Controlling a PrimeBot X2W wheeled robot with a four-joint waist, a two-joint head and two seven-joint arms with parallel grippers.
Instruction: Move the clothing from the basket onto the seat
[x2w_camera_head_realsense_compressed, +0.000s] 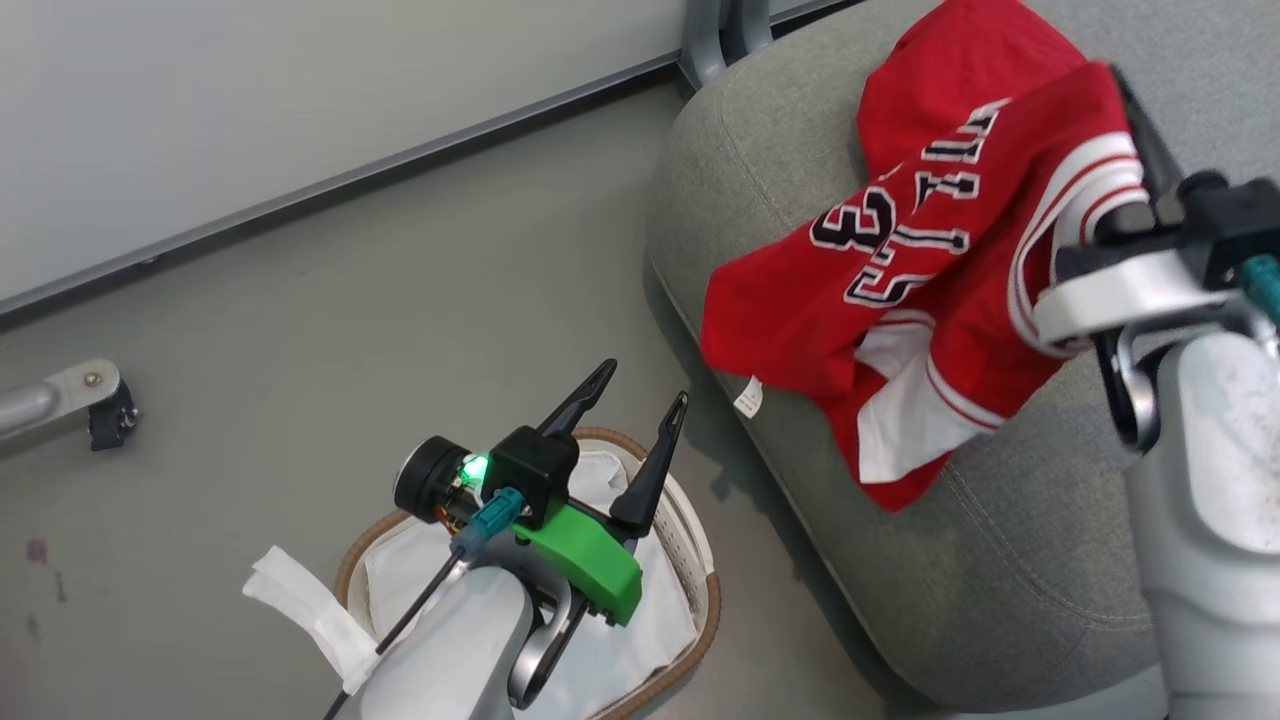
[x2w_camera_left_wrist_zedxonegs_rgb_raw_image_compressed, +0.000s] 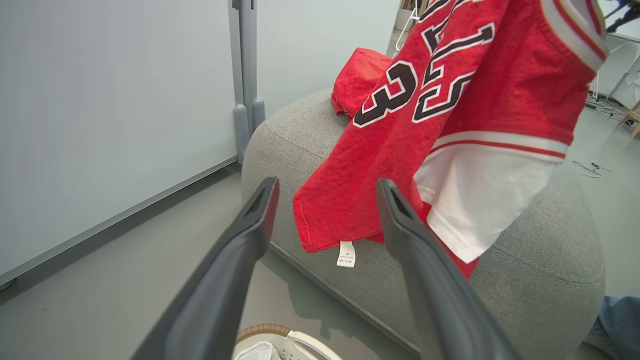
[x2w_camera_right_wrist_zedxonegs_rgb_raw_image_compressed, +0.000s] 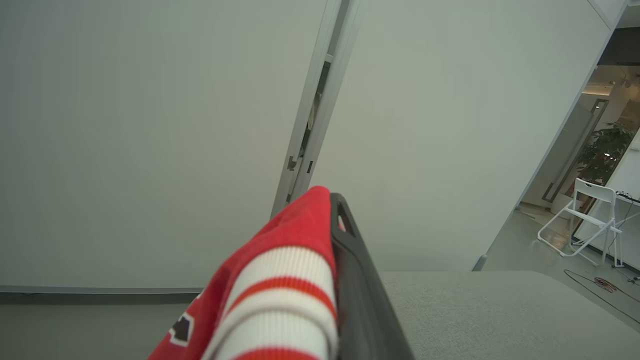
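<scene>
While closed, right claw (x2w_camera_right_wrist_zedxonegs_rgb_raw_image_compressed: 331, 212) on jersey (x2w_camera_head_realsense_compressed: 900, 260)

seat (x2w_camera_head_realsense_compressed: 1000, 590): plain red garment (x2w_camera_head_realsense_compressed: 950, 70), jersey (x2w_camera_head_realsense_compressed: 900, 290) draped | floor (x2w_camera_head_realsense_compressed: 300, 330): basket (x2w_camera_head_realsense_compressed: 695, 560) beside seat

A grey floor (x2w_camera_head_realsense_compressed: 330, 330) is seen under and ahead of the left gripper (x2w_camera_head_realsense_compressed: 646, 382), closed off further ahead by a pale wall panel (x2w_camera_head_realsense_compressed: 250, 100) with a dark strip along its foot. A metal bar (x2w_camera_head_realsense_compressed: 60, 395) with a black end piece is seen well off to that gripper's left, and a grey post (x2w_camera_left_wrist_zedxonegs_rgb_raw_image_compressed: 245, 75) is set in the wall ahead of it. Far ahead and to the right of the right gripper (x2w_camera_right_wrist_zedxonegs_rgb_raw_image_compressed: 334, 210), a white folding chair (x2w_camera_right_wrist_zedxonegs_rgb_raw_image_compressed: 595, 220), a potted plant (x2w_camera_right_wrist_zedxonegs_rgb_raw_image_compressed: 605, 150) and loose cables (x2w_camera_right_wrist_zedxonegs_rgb_raw_image_compressed: 600, 285) on the floor are seen.
</scene>
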